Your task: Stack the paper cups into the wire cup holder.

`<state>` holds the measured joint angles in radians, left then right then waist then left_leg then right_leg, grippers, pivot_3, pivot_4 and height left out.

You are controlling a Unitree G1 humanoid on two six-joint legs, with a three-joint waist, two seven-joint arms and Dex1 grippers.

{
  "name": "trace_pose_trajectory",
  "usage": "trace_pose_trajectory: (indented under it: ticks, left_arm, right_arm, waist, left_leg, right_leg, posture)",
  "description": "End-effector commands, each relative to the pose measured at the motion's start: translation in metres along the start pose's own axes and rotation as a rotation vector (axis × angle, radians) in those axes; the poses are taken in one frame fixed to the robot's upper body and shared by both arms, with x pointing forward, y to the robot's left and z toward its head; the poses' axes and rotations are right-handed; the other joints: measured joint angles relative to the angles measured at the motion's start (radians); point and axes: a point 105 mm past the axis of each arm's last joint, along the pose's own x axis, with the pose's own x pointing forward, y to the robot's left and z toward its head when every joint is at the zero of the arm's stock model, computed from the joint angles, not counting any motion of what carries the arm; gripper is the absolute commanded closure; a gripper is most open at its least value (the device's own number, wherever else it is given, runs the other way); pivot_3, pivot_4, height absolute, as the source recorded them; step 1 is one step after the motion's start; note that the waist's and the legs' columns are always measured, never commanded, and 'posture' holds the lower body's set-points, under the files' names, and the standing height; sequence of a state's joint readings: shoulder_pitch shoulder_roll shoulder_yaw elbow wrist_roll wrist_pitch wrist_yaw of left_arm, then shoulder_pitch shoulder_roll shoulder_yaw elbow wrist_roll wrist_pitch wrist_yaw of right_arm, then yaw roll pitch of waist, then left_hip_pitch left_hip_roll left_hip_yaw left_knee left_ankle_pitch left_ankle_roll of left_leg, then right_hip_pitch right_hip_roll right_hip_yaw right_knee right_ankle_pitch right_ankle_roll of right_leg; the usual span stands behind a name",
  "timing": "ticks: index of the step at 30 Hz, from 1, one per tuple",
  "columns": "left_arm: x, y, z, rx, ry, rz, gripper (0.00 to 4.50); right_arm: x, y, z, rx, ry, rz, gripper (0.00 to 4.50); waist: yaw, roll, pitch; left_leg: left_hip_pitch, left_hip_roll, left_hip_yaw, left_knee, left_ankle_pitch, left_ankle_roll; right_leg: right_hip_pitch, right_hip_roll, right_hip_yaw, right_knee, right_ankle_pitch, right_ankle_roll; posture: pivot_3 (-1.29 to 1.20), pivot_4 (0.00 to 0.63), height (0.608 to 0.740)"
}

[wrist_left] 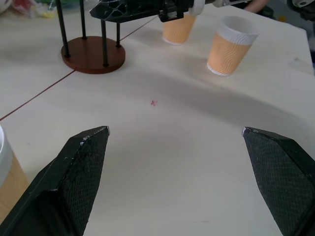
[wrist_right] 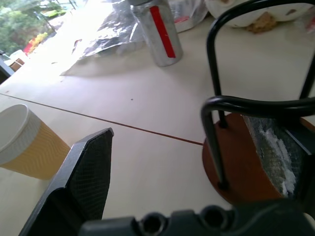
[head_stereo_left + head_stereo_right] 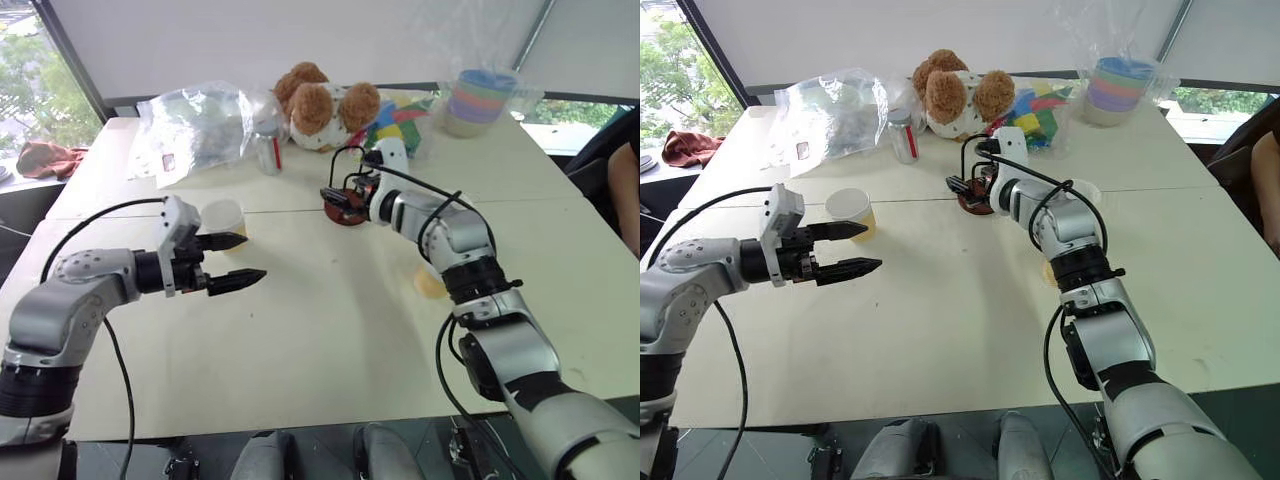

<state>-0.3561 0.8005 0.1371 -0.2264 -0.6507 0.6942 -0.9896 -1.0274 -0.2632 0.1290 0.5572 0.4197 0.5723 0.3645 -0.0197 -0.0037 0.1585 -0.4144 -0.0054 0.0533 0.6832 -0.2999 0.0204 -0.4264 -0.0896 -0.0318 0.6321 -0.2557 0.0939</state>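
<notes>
a wide cream table (image 3: 320,330) holds everything. the right gripper (image 3: 962,188), fingers spread wide and empty, reaches the black wire cup holder on its round reddish-brown base (image 3: 975,200). the left gripper (image 3: 848,250), also spread and empty, hovers beside one yellow-tan paper cup (image 3: 852,211). two more ribbed yellow-tan cups (image 1: 230,45) stand behind the right arm.

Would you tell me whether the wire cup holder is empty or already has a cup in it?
Empty: the wire cup holder shows only bare wires over its brown base.

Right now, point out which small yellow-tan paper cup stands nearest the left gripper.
The lone cup beside the open left gripper; the other two cups stand over by the right arm, past the black wire cup holder.
</notes>
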Motion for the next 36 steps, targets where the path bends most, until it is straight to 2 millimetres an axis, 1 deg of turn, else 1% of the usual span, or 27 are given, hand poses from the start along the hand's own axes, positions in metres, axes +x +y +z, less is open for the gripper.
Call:
trace_pose_trajectory:
  ticks: [1,3,4,5,7,10,12,14,17,18,20,21,22,24,26,29,32,34,36]
  left_arm:
    - [-0.003,0.0,0.011,0.043,-0.042,0.026,0.03]
    - [-0.003,0.001,0.01,0.043,-0.04,0.036,0.03]
    - [-0.003,0.001,0.009,0.043,-0.038,0.042,0.0]
    - [-0.003,0.001,0.007,0.043,-0.037,0.047,0.0]
    - [-0.004,0.001,0.006,0.043,-0.035,0.055,0.0]
    - [-0.004,0.002,0.004,0.045,-0.033,0.067,0.0]
    - [-0.003,0.003,0.003,0.048,-0.029,0.071,0.0]
    - [-0.002,0.003,0.001,0.051,-0.026,0.07,0.0]
    - [-0.001,0.005,0.001,0.053,-0.023,0.069,0.0]
    - [-0.001,0.006,0.0,0.051,-0.019,0.068,0.0]
    - [-0.003,0.007,-0.002,0.047,-0.008,0.063,0.0]
    - [-0.003,0.007,-0.003,0.043,0.002,0.054,0.0]
    - [-0.004,0.007,-0.004,0.041,0.009,0.048,0.0]
    - [-0.006,0.006,-0.004,0.035,0.026,0.028,0.0]
    - [-0.008,0.006,-0.003,0.032,0.035,0.016,0.0]
    - [-0.011,0.006,-0.001,0.029,0.043,0.006,0.0]
    - [-0.011,0.007,0.001,0.027,0.045,0.0,0.0]
    - [-0.01,0.007,0.001,0.028,0.045,-0.001,0.0]
    - [-0.008,0.006,0.0,0.028,0.047,-0.003,0.0]
  right_arm:
    - [0.007,0.002,0.023,-0.023,-0.08,0.001,0.0]
    - [0.012,0.0,0.025,-0.03,-0.092,-0.014,0.0]
    - [0.014,0.0,0.026,-0.03,-0.098,-0.012,0.52]
    - [0.015,0.0,0.026,-0.034,-0.101,-0.014,0.85]
    - [0.016,-0.001,0.026,-0.04,-0.102,-0.016,1.82]
    - [0.017,-0.001,0.023,-0.048,-0.094,-0.017,3.48]
    - [0.017,-0.001,0.021,-0.054,-0.088,-0.015,4.44]
    - [0.015,0.001,0.022,-0.08,-0.099,0.008,4.44]
    - [0.006,0.019,0.032,-0.189,-0.148,0.137,4.44]
    - [-0.003,0.034,0.038,-0.232,-0.181,0.239,4.44]
    - [-0.028,0.062,0.044,-0.31,-0.22,0.435,4.44]
    - [-0.044,0.074,0.042,-0.35,-0.221,0.532,4.44]
    - [-0.054,0.081,0.04,-0.374,-0.215,0.589,4.44]
    - [-0.08,0.091,0.028,-0.417,-0.165,0.701,4.44]
    - [-0.097,0.096,0.016,-0.448,-0.103,0.767,4.44]
    - [-0.11,0.099,0.005,-0.472,-0.044,0.805,4.44]
    - [-0.109,0.096,0.003,-0.464,-0.031,0.785,4.44]
    - [-0.102,0.086,-0.002,-0.467,-0.012,0.737,4.44]
    - [-0.099,0.082,-0.005,-0.452,-0.007,0.72,4.44]
  waist:
    - [0.0,0.0,0.0]
    - [-0.001,0.0,0.0]
    - [-0.002,0.0,0.0]
    - [-0.002,0.0,0.0]
    - [-0.002,0.0,0.0]
    - [-0.002,0.0,0.0]
    - [-0.004,0.0,0.0]
    - [-0.005,0.0,0.0]
    - [-0.004,0.0,0.0]
    - [-0.004,0.001,0.0]
    - [0.001,0.001,0.0]
    - [0.003,0.001,0.001]
    - [0.002,0.001,0.001]
    - [0.006,0.001,0.0]
    - [0.007,0.0,0.0]
    - [0.006,0.0,0.0]
    - [0.004,0.0,0.0]
    - [0.005,0.0,0.0]
    - [0.006,0.0,0.0]
  left_leg:
    - [0.0,0.0,0.0,0.0,0.0,0.0]
    - [0.0,0.0,0.0,0.0,0.001,-0.001]
    - [0.0,0.0,0.0,0.0,0.001,-0.001]
    - [0.0,0.0,0.0,0.0,0.001,-0.001]
    - [0.001,0.0,-0.001,0.0,0.001,-0.001]
    - [0.001,0.0,-0.001,-0.001,0.001,-0.002]
    - [0.001,0.0,0.0,-0.001,0.001,-0.002]
    - [0.001,0.0,0.0,-0.001,0.001,-0.002]
    - [0.001,0.0,-0.001,-0.001,0.001,-0.002]
    - [0.001,0.0,0.0,-0.001,0.001,-0.002]
    - [0.001,0.0,-0.001,-0.002,0.001,-0.002]
    - [0.001,0.0,-0.001,-0.002,0.001,-0.002]
    - [0.001,0.0,-0.001,-0.002,0.001,-0.002]
    - [0.0,0.0,-0.001,-0.001,0.001,-0.001]
    - [0.001,0.0,-0.001,0.0,0.0,0.0]
    - [0.002,0.0,-0.001,0.001,-0.003,0.004]
    - [0.004,0.0,-0.001,0.001,-0.002,0.004]
    - [0.005,0.001,-0.001,0.001,-0.002,0.003]
    - [0.005,0.001,-0.001,0.001,-0.002,0.003]
  right_leg:
    - [0.0,0.0,0.0,0.0,0.0,0.0]
    - [0.0,0.0,0.0,0.0,0.0,0.0]
    - [0.0,0.0,0.0,0.001,0.0,0.0]
    - [0.0,0.0,0.0,0.001,0.0,0.0]
    - [0.0,0.0,0.0,0.001,0.0,0.0]
    - [0.0,0.0,0.0,0.001,0.0,0.0]
    - [0.0,0.0,0.0,0.001,0.0,0.0]
    - [0.0,0.0,0.0,0.001,0.0,0.0]
    - [0.0,0.0,0.0,0.001,0.0,0.0]
    - [0.0,0.0,0.0,0.001,0.0,0.0]
    - [0.0,0.0,0.0,0.001,0.0,0.0]
    - [0.0,0.0,0.0,0.001,0.0,0.0]
    - [0.0,0.0,0.0,0.001,0.0,0.0]
    - [0.0,0.0,0.0,0.001,0.0,0.0]
    - [0.001,0.0,0.0,0.001,0.0,0.0]
    - [0.002,-0.001,0.0,0.0,0.0,0.0]
    - [0.002,-0.002,0.0,0.001,0.0,0.0]
    - [0.002,-0.001,0.0,0.002,0.0,0.0]
    - [0.002,-0.001,0.0,0.003,0.0,0.0]
  posture:
    - [0.0,0.15,0.74]
    - [0.0,0.15,0.74]
    - [0.0,0.15,0.74]
    - [0.0,0.15,0.74]
    - [0.0,0.15,0.74]
    - [0.0,0.15,0.74]
    - [0.0,0.15,0.74]
    - [0.0,0.15,0.74]
    - [0.0,0.15,0.74]
    - [0.0,0.15,0.74]
    - [0.0,0.15,0.74]
    - [0.0,0.15,0.74]
    - [0.0,0.15,0.74]
    - [0.0,0.15,0.74]
    - [0.0,0.15,0.74]
    - [0.0,0.15,0.74]
    - [0.0,0.15,0.74]
    - [0.0,0.15,0.74]
    - [0.0,0.15,0.74]
